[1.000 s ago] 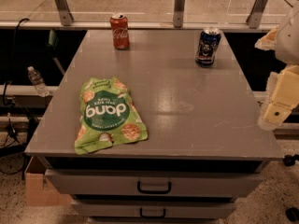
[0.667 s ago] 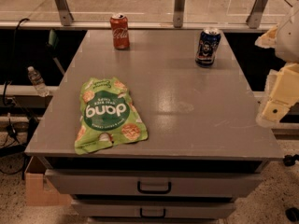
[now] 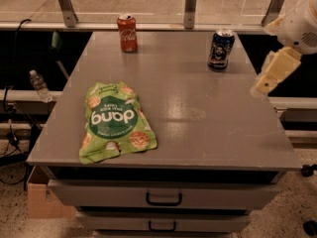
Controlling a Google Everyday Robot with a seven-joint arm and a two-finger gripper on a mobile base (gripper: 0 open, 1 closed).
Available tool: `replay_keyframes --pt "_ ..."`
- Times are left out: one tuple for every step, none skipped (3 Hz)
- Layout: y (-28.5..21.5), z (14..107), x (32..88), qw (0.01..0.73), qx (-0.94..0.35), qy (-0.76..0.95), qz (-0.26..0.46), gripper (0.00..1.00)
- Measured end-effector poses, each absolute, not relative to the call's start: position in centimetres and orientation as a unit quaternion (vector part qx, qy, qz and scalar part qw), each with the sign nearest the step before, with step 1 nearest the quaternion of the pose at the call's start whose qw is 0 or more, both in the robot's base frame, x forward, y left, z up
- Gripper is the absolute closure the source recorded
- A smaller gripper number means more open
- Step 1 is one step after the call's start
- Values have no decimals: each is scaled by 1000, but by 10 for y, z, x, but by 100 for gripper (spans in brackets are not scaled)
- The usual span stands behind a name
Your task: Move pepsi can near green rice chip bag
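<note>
The pepsi can (image 3: 220,49), dark blue with a silver top, stands upright at the back right of the grey table (image 3: 208,128). The green rice chip bag (image 3: 115,121), with white "dang" lettering, lies flat at the front left of the table, far from the can. My gripper (image 3: 265,83) hangs at the table's right edge, to the right of the pepsi can and a little nearer the front, and holds nothing.
A red cola can (image 3: 127,32) stands at the back left of the table. Drawers with handles (image 3: 163,198) sit under the tabletop. A water bottle (image 3: 38,86) and a cardboard box (image 3: 42,202) are on the left. A railing runs behind the table.
My gripper has moved back and to the left, closer to the pepsi can. The cans and the bag have not moved.
</note>
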State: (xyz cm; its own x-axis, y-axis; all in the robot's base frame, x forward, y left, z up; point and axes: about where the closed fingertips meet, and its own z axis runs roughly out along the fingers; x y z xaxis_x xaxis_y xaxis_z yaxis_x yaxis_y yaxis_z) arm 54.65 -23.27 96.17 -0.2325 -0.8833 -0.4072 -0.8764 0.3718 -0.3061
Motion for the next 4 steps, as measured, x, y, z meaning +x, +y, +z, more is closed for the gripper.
replay_keyframes --pt "-237 950 615 310 -531 788 22 0" --pt "-236 934 692 365 -476 797 67 0" --pt "-237 923 731 389 -436 805 99 0" --pt "-228 913 749 396 -412 809 139 0"
